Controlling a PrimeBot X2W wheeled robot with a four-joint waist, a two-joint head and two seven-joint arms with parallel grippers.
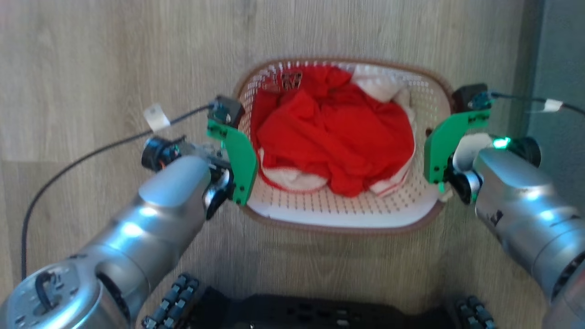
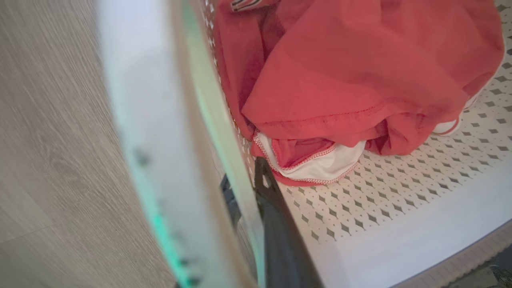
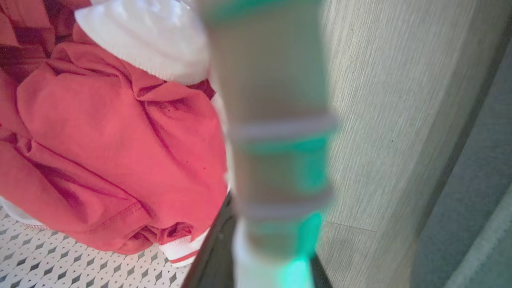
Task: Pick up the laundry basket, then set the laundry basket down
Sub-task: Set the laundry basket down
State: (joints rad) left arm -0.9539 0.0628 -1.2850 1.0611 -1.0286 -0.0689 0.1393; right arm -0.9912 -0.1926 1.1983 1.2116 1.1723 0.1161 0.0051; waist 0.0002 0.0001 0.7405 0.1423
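The laundry basket [image 1: 338,214] is white and perforated with a brown rim, and it sits at the centre of the head view over the wood floor. It holds crumpled red clothes [image 1: 329,132] and a white cloth [image 1: 379,82]. My left gripper [image 1: 240,151] is shut on the basket's left rim. In the left wrist view the left gripper [image 2: 244,180] has one dark finger [image 2: 276,224] inside the wall and the other outside it. My right gripper [image 1: 438,151] is shut on the right rim. In the right wrist view the blurred rim [image 3: 276,120] runs between the right gripper's [image 3: 272,224] fingers. A shadow lies on the floor below the basket's near edge.
A grey wall or panel [image 1: 557,68] runs down the right side, close to the right arm. My dark base [image 1: 320,315] shows at the bottom edge. Black cables [image 1: 91,151] trail from both wrists. Wood floor [image 1: 114,55] extends to the left and beyond the basket.
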